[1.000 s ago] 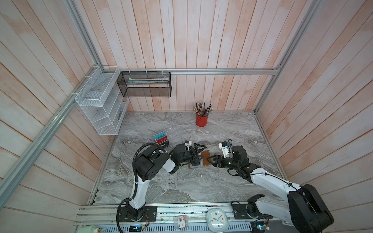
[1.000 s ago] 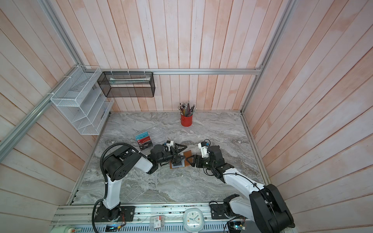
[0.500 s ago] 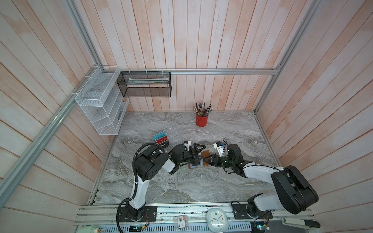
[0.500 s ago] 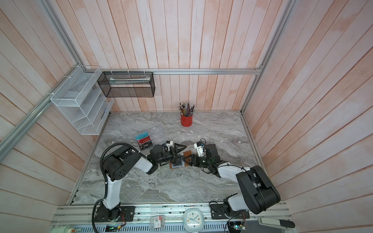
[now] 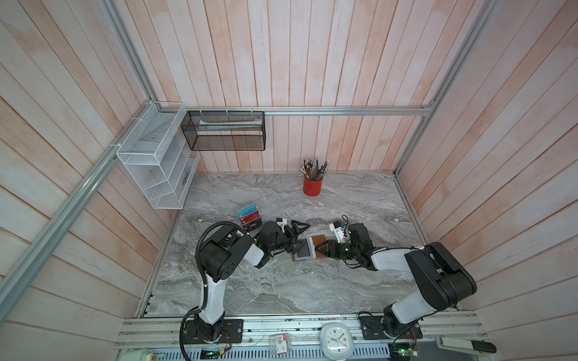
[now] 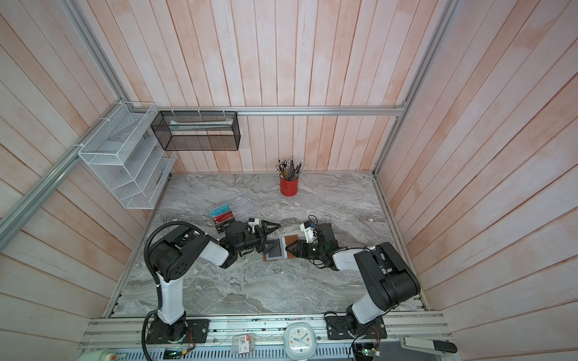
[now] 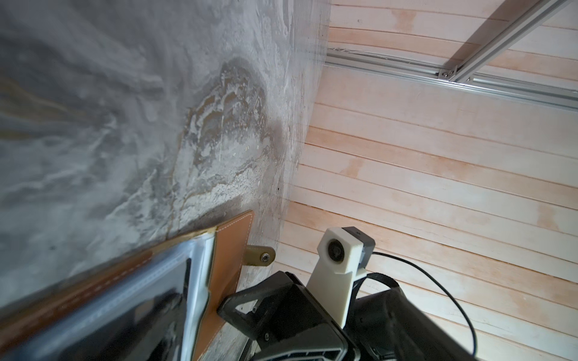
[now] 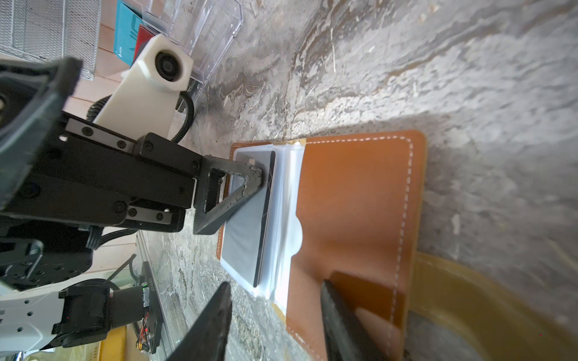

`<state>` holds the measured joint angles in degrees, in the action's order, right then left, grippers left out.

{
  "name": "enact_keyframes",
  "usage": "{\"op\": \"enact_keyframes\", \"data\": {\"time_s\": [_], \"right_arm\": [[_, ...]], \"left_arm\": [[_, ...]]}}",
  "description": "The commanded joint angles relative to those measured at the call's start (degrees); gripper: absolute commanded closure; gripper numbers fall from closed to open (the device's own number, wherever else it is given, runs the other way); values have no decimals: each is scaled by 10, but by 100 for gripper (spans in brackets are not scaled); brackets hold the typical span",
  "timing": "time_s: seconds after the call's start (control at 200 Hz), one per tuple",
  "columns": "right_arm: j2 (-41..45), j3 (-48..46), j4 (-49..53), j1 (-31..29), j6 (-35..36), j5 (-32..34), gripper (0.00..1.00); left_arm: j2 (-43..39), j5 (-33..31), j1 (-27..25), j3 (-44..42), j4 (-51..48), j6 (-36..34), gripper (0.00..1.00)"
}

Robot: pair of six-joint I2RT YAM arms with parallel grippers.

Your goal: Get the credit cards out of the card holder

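**Open card holder lies between two grippers**

Nearest to me, a white clock (image 5: 336, 336) lies on the front rail. Behind it, in the middle of the marble table (image 5: 281, 287), the tan leather card holder (image 8: 353, 203) lies open and flat, with its plastic sleeves (image 8: 286, 203) facing up. One dark credit card (image 8: 247, 218) sits inside the top sleeve (through the plastic it looks grey, and I cannot tell more).

The left gripper (image 5: 302, 233) is spread wide and holds nothing. One of its fingers (image 8: 237, 187) presses its tip on the top sleeve, and the other stands free above the table.

At the opposite edge, the right gripper (image 8: 276, 284) has its jaws partly apart and grasps nothing. One finger is over the leather flap and the other beside the sleeves, with the corner of the sleeve stack between them.

Farther back stands a clear acrylic rack (image 6: 242, 203) with Vip cards (image 6: 223, 215). A red pencil cup (image 5: 312, 187) stands by the back wall, and a black mesh basket (image 5: 223, 131) hangs above.
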<state>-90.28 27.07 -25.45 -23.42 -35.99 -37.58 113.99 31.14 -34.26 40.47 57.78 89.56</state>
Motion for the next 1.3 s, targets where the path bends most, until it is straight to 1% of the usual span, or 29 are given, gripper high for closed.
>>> {"op": "enact_keyframes", "data": {"time_s": [0.0,0.25,0.555,0.855,0.985,1.29], "right_arm": [[-12,9,-15,3,1,-5,55],[-5,14,-23,2,-1,-18,60],[-5,23,-46,2,-14,-47,64],[-51,46,-64,-9,-17,-73,70],[-73,57,-68,-16,-19,-72,73],[-112,72,-71,-24,-17,-76,74]], "left_arm": [[-29,13,1,-15,-46,-28,0],[-73,14,5,-32,-91,-63,0],[-78,15,7,-51,-99,-79,0],[-79,16,13,-62,-104,-87,0],[-78,19,16,-67,-103,-89,0],[-74,23,19,-69,-104,-93,0]]}}
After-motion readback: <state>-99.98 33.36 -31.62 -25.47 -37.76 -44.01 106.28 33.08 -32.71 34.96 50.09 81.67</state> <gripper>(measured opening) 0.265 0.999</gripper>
